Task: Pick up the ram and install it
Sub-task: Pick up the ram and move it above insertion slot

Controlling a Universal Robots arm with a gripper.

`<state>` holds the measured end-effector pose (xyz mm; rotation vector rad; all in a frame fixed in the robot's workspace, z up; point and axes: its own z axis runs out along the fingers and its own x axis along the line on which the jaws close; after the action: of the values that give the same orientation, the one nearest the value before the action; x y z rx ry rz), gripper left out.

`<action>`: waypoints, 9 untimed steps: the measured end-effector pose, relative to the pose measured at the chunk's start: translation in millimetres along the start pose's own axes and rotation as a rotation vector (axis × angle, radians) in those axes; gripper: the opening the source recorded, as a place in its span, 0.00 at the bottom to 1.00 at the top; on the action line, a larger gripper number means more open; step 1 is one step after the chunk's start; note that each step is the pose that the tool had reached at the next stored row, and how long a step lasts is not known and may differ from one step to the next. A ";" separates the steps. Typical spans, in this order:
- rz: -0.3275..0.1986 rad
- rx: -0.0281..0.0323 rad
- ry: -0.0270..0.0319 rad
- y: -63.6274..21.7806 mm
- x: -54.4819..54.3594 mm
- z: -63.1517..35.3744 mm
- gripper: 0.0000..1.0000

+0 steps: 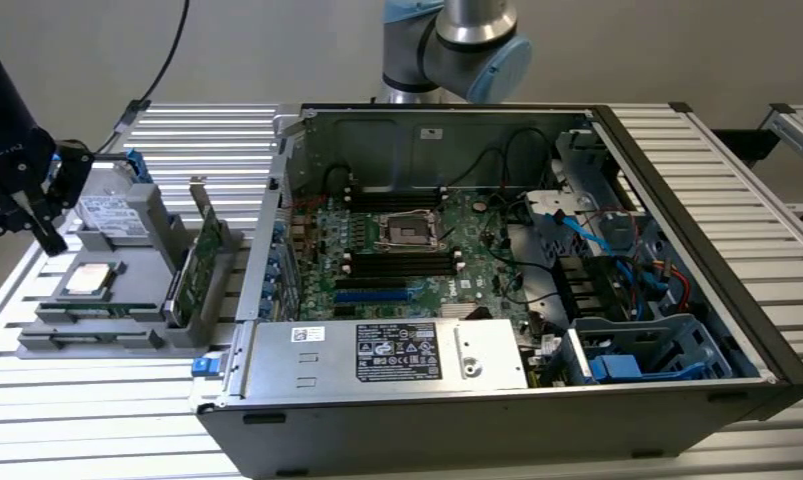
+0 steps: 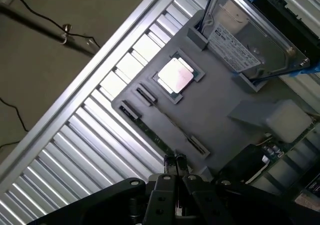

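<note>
The ram (image 2: 150,131) is a thin green stick standing on edge in a slot of the grey holder tray (image 2: 220,110), beside a second narrow slot. In the exterior view it lies along the tray's front (image 1: 92,313). My black gripper (image 2: 176,161) hangs above the tray near one end of those slots, fingers pressed together with nothing between them. In the exterior view the gripper (image 1: 50,240) hovers at the far left over the tray (image 1: 54,345). The open computer case (image 1: 668,180) shows its green motherboard (image 1: 374,290) with dark memory slots (image 1: 398,262).
On the tray also sit a square silver processor chip (image 2: 175,75), a hard drive (image 2: 250,40) standing in a bracket, and a taller green card with a metal bracket (image 1: 204,250). The ribbed aluminium table (image 1: 94,400) carries everything. A cable (image 2: 45,20) runs over the floor.
</note>
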<state>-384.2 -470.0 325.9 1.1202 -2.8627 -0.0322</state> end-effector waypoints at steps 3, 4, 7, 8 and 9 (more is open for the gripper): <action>-0.055 0.0030 0.0023 -0.1 -0.1 1.7 0.10; -0.072 0.0040 0.0031 -0.1 -0.1 2.2 0.10; -0.127 0.0070 0.0055 -0.2 -0.2 4.0 0.10; -0.145 0.0080 0.0063 -0.2 -0.3 4.5 0.10; -0.163 0.0090 0.0071 -0.2 -0.3 5.1 0.10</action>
<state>-384.2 -470.0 320.8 1.3497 -2.7603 -0.0237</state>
